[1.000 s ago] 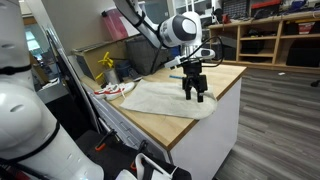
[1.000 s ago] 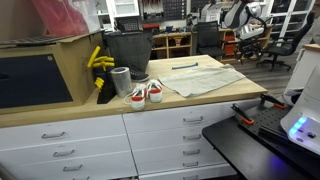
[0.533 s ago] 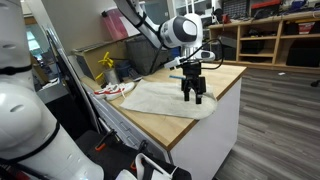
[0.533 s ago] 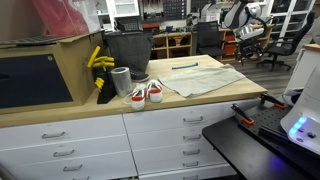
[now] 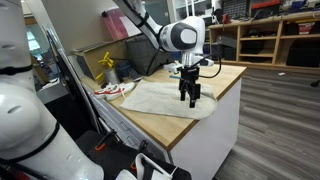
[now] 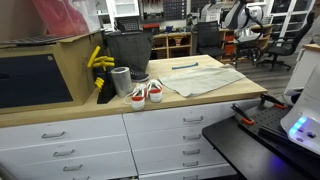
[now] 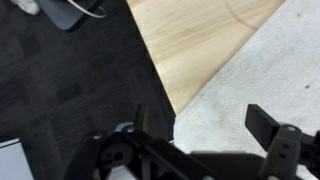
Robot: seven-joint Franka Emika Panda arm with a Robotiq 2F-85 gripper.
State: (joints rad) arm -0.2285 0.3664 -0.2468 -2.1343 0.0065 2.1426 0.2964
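Pale grey cloth (image 5: pixel 160 100) lies flat on the light wooden worktop (image 5: pixel 228 72), one edge near the worktop's end. Black claw (image 5: pixel 190 96) over that edge, fingers apart, empty. Risk: a shallow pinch slips, or a sideways pull drags the cloth off the worktop.

wooden counter (image 6: pixel 200 101), pale cloth (image 6: pixel 205 77), sneakers (image 6: pixel 147 94), grey cup (image 6: pixel 121 82)

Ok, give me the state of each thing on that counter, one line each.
end effector: open, empty, above the cloth.
cloth: spread flat on the counter, not gripped.
sneakers: a pair, side by side, beside the cloth.
grey cup: upright.
black bin: upright.
drawers: shut.
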